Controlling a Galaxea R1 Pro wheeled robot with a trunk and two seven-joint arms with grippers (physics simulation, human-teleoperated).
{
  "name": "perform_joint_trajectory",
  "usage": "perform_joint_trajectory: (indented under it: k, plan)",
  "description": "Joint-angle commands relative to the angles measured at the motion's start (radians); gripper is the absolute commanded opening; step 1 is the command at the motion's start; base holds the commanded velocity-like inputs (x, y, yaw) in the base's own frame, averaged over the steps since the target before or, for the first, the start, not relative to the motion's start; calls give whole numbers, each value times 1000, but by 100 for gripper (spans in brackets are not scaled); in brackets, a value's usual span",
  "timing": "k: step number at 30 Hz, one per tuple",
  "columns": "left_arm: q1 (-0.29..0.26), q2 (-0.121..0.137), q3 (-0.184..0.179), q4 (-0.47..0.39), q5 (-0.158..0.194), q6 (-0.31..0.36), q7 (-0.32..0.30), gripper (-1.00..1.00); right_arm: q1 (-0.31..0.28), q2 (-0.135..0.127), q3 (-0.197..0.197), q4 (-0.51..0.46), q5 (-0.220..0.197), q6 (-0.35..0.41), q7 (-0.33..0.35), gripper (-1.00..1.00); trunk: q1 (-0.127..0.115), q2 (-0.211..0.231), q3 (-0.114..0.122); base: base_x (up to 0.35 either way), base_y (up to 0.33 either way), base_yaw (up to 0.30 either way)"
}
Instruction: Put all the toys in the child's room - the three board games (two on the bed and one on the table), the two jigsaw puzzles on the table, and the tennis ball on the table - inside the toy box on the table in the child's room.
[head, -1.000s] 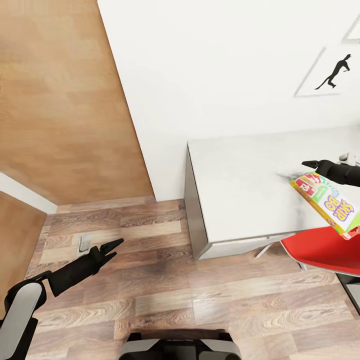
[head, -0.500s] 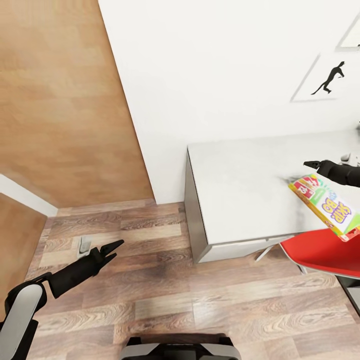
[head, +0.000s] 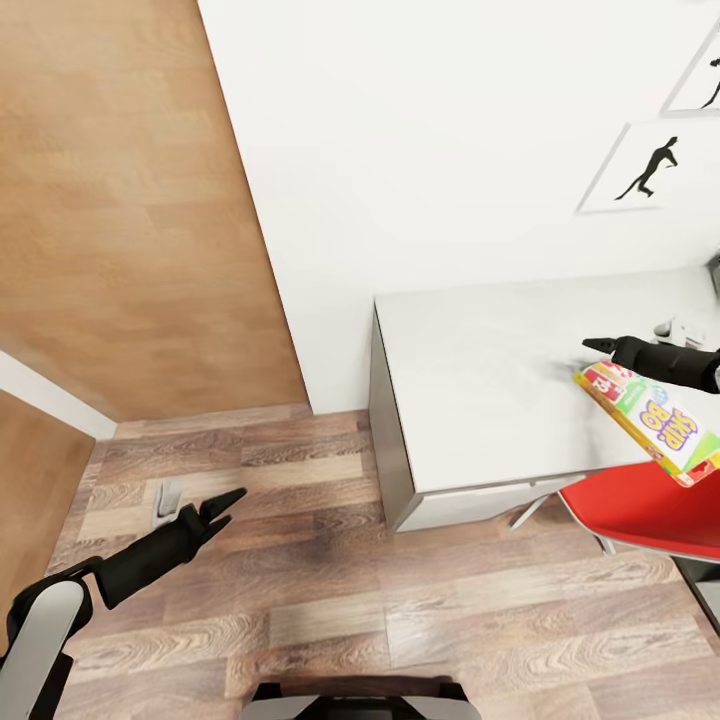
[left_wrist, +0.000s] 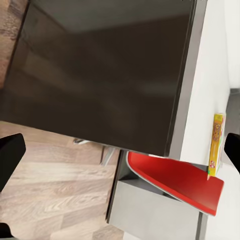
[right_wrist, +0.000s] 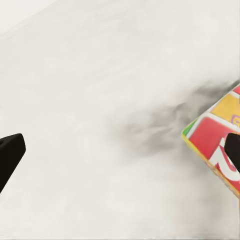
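Head view: the whole picture has slid since a second ago — a second silhouette picture (head: 703, 82) now shows above the first, so the camera has turned. The right gripper (head: 597, 346) reaches a little further over the table (head: 480, 380), not yet holding the Skip-Bo board game (head: 655, 418); the box lies on the table, jutting out over its near edge above the red chair (head: 650, 505). I judge this the reach for the game box, not yet finished. The left gripper (head: 222, 505) hangs over the wood floor with its fingers slightly apart and nothing in them.

Left wrist view: here the dark side panel (left_wrist: 105, 75) of the table shows, with the game box (left_wrist: 217, 145) seen edge-on above the chair seat (left_wrist: 175, 177) — resting on the tabletop, its end over the edge.

Right wrist view: the pale tabletop (right_wrist: 100, 100) lies bare under the gripper, the box's red-and-yellow corner (right_wrist: 212, 145) beside one dark fingertip (right_wrist: 234, 150). The fingers stand far apart in this view, and the box stays in place on the table while the arm moves; it is not yet gripped.
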Motion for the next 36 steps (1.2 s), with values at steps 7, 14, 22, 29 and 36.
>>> perform_joint_trajectory:
  k: [7,14,22,29,36]
  plan:
    - [26,0,1,0,-6,-20,-9,100,42,18,-5,-50,6,28,13,100,0,-1,9,0,0,1]
    - [50,0,1,0,-7,-34,-9,100,60,26,-7,-70,6,36,16,100,0,-1,20,0,0,0]
    - [89,0,4,0,-15,-47,-11,100,68,30,-10,-75,6,37,17,100,0,-1,31,0,0,0]
    - [110,1,7,0,-19,-51,-12,100,70,31,-10,-69,6,18,16,100,0,-1,41,0,0,0]
    - [124,1,7,0,-21,-53,-13,100,71,29,-11,-57,5,-13,15,100,0,-1,52,0,0,0]
